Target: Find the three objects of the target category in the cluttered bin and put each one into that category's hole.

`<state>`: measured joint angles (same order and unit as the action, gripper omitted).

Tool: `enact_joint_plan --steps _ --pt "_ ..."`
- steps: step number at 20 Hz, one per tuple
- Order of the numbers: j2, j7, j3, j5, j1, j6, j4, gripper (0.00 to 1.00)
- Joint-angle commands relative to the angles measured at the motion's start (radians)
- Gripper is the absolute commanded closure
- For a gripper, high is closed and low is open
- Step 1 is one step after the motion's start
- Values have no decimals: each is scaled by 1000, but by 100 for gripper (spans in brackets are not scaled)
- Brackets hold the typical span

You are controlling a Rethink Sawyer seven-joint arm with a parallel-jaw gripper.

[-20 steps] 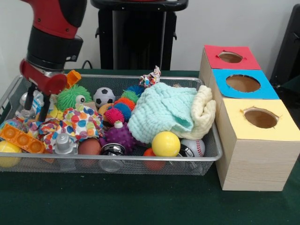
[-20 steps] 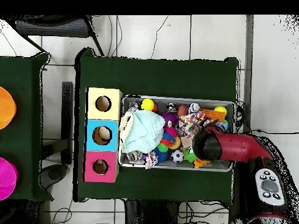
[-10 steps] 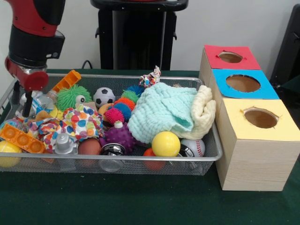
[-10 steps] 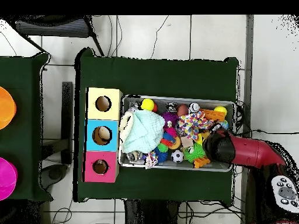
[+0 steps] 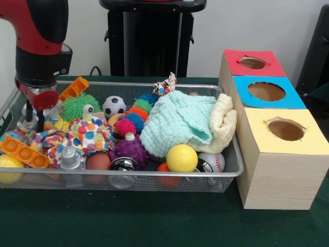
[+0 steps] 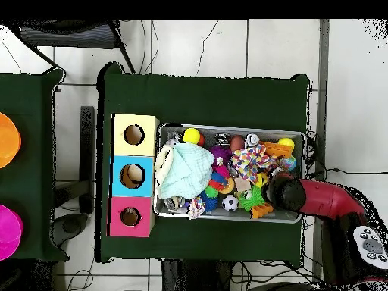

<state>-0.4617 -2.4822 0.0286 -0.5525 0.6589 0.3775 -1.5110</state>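
Observation:
The wire mesh bin [image 5: 154, 181] sits on the green table, packed with toys; it also shows in the overhead view [image 6: 220, 127]. My gripper [image 5: 32, 119] hangs from the red and black arm down into the bin's left end, beside a clear plastic bottle [image 5: 24, 121] and a green spiky ball [image 5: 79, 105]. From above only the arm's end [image 6: 284, 191] shows, over the bin's right end. The red-panelled hole [image 5: 252, 63] tops the farthest wood box, and shows from above [image 6: 130, 217]. I cannot make out a tiger-striped or a cream-yellow toy.
A mint cloth [image 5: 177, 121] and a cream knit cloth [image 5: 224, 119] fill the bin's right half. A yellow ball [image 5: 182, 157], a purple spiky ball [image 5: 132, 149], a soccer ball [image 5: 113, 105] and a dotted cloth [image 5: 87, 134] lie around. Blue-panelled [image 5: 266, 91] and yellow-panelled [image 5: 286, 129] holes sit nearer.
The arm has swung toward the bin's left end in the front view, then come slightly back and lower. An orange block behind it is now uncovered.

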Motion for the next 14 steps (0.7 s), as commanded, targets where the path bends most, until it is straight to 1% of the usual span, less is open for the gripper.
enact_joint_plan --steps 1,8,11,14 --pt "74 163 143 11 28 103 5 0" --pt "87 166 146 -15 27 107 13 0" --pt "104 153 127 -31 9 103 27 0" --pt "129 149 144 -27 18 80 34 0"
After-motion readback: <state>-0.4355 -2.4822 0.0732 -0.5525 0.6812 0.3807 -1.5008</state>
